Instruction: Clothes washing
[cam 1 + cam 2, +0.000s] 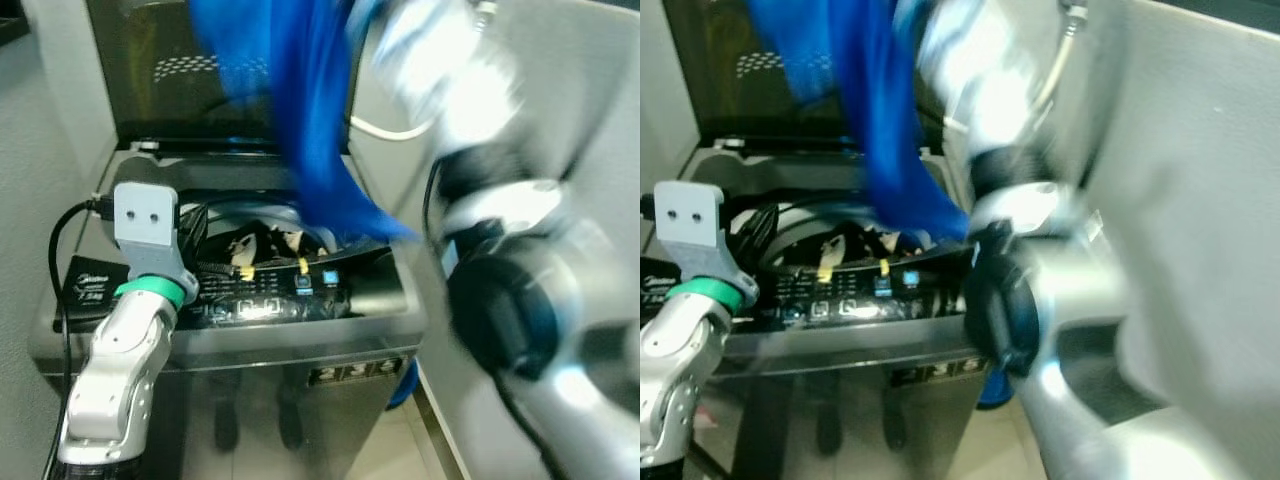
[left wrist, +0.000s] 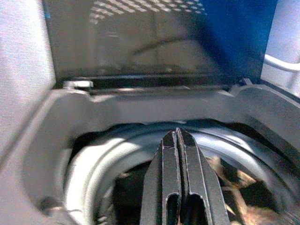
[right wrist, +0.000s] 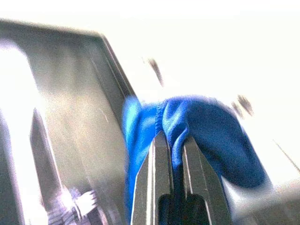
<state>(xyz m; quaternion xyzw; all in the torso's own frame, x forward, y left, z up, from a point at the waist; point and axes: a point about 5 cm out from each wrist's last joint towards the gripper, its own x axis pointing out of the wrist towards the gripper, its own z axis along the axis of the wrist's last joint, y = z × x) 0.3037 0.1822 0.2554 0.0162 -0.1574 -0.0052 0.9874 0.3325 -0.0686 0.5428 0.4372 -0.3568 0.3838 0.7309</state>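
Observation:
A blue garment [image 1: 300,120] hangs from above over the open top-loading washing machine [image 1: 300,320], its lower end near the drum opening. My right gripper [image 3: 172,145] is shut on a fold of this blue garment [image 3: 206,136]; the right arm [image 1: 500,250] is raised and blurred. Inside the drum [image 2: 108,164] lie dark and patterned clothes [image 1: 260,245]. My left gripper [image 2: 177,138] is shut with nothing in it, held over the drum's near rim; its wrist [image 1: 145,250] stands in front of the machine's left side.
The machine's dark lid [image 1: 180,70] stands raised at the back. A control panel [image 1: 270,300] with lit buttons runs along the front edge. A black cable [image 1: 60,300] hangs at the left. Grey walls close in on both sides.

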